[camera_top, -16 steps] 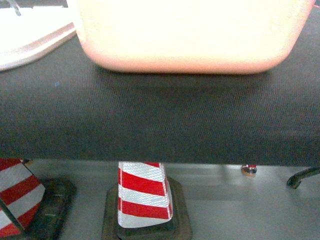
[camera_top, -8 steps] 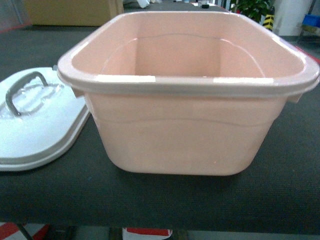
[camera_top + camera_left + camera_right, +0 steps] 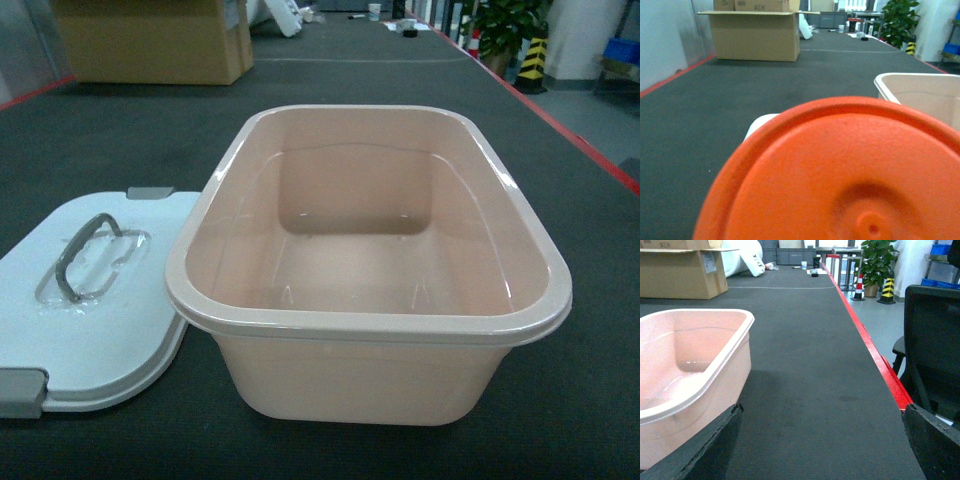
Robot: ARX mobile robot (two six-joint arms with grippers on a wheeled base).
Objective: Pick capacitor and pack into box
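**On the dark mat: empty tub, no capacitor in view**

Nearest, at 6 o'clock: pale peach-pink rectangular plastic tub, open, empty; likely light, stiff, slick; best held by its rolled rim. At 9 o'clock: white lid with grey handle, touching it. Right gripper fingers spread wide, low beside the tub. Left gripper: cannot tell; orange disc blocks view. Far, 11 o'clock: brown cardboard carton.

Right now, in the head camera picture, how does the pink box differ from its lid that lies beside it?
The box is peach-pink; the lid is white. The box stands upright, deep and open, with nothing visible inside it; the lid lies flat to its left, handle up. The lid has grey latches; no latches show on the box. Both are rounded plastic on the same dark table.
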